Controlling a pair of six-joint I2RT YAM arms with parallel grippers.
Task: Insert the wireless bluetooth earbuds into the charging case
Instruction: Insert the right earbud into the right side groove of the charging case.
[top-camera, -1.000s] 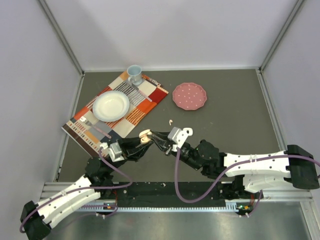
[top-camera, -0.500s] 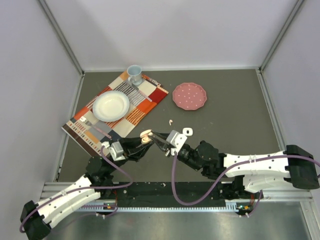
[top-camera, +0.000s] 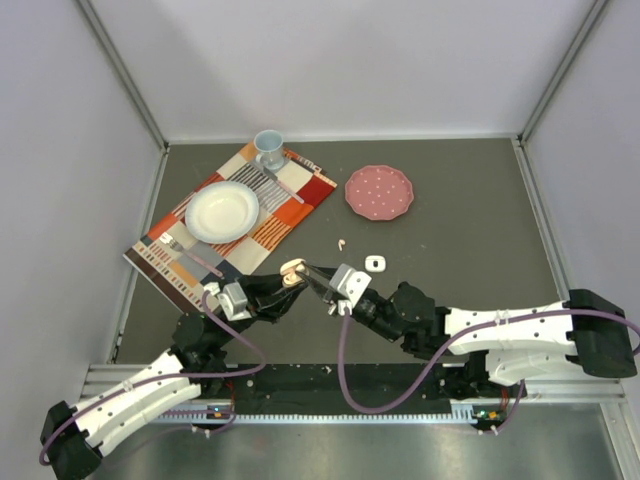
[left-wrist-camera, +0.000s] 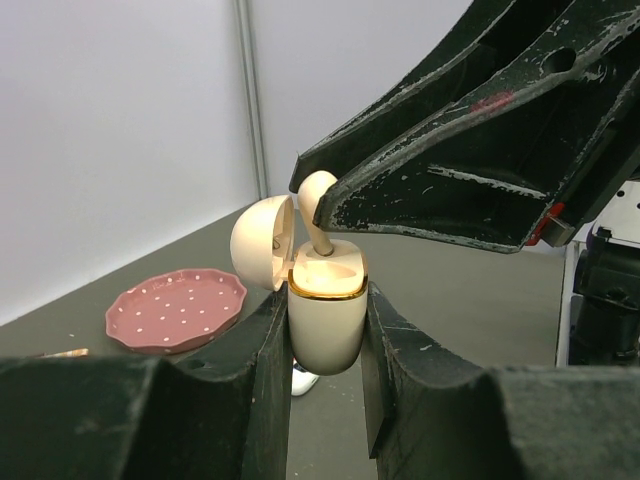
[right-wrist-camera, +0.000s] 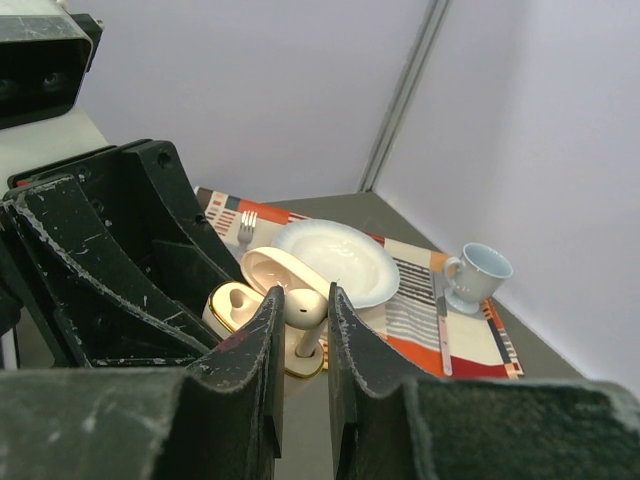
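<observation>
The left gripper (left-wrist-camera: 322, 335) is clamped on the charging case (left-wrist-camera: 326, 315), 1 finger on each flank. It holds the case upright off the table, near the middle and just in front of the placemat (top-camera: 235, 215). The case's long axis runs level, its gold-rimmed mouth faces up, and its lid (left-wrist-camera: 262, 243) is swung open to the side.

The right gripper (right-wrist-camera: 302, 315) is pinched on 1 earbud (right-wrist-camera: 300, 305) by the bulb. That earbud sits directly over the case mouth, and this is the relation the coming move turns on. Its long axis is close to vertical and leans a little, with the bulb up and the stem down. In the left wrist view the stem tip meets the case at the rim, while the bulb stands clear above it, so the earbud looks started in its well but not seated. The right wrist view shows the neighbouring well empty.

What remains is probably a short push straight down along the stem, keeping the lean small so the stem does not bind.

A 2nd earbud (top-camera: 342, 242) lies loose on the table beyond both grippers, nearer the right arm. A small white case (top-camera: 375, 263) lies just beside it.
</observation>
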